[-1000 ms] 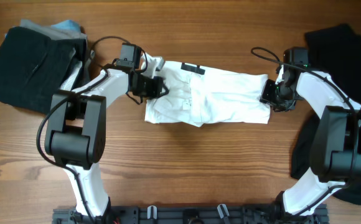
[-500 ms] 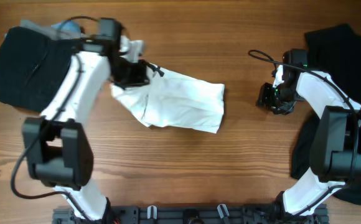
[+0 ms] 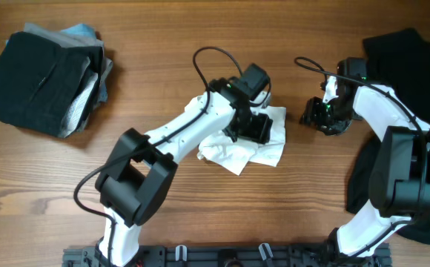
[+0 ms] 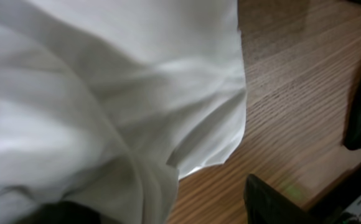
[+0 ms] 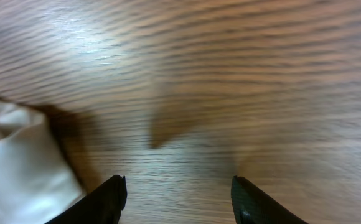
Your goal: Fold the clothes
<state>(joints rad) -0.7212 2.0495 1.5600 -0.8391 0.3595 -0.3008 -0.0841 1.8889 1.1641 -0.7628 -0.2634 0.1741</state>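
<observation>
Two arms work over the wooden surface (image 3: 200,222). One white garment (image 3: 233,152) lies crumpled near the middle of it, folded over itself in an uneven heap. The left gripper (image 3: 253,127) hovers over this garment, at its upper right part. In the left wrist view the white cloth fills much of the picture, and these jaws are apart. The right gripper (image 3: 313,116) is just to the right of the white garment, not touching it. Its jaws stand wide apart with only bare wood between them. One black garment (image 3: 408,52) lies at the right edge. One pile of folded clothes (image 3: 41,85) rests at the top left, well apart.
</observation>
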